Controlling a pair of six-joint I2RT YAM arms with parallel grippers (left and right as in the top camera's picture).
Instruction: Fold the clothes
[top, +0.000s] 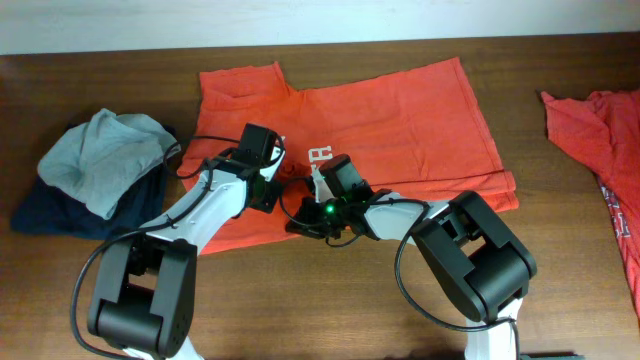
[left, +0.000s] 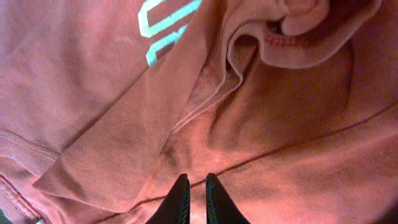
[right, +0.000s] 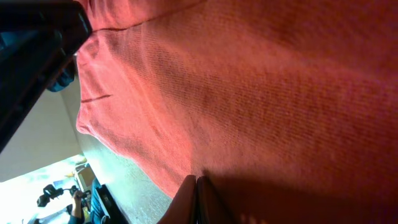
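An orange-red T-shirt (top: 400, 110) with white print lies spread on the wooden table, its lower left part bunched under both arms. My left gripper (top: 274, 193) (left: 197, 182) sits low over folds of the T-shirt (left: 280, 124), near a hem and pale lettering (left: 163, 22). Its jaws stand a narrow gap apart, and cloth shows through the gap. My right gripper (top: 296, 222) (right: 196, 182) is just to the right of it, at the front edge of the T-shirt (right: 261, 81). Its fingers are pressed together with a small pucker of the cloth at their tips.
A pile of grey and navy clothes (top: 100, 170) lies at the left. Another red garment (top: 600, 130) with white print hangs over the right edge. Bare wooden table (top: 570, 250) runs along the front.
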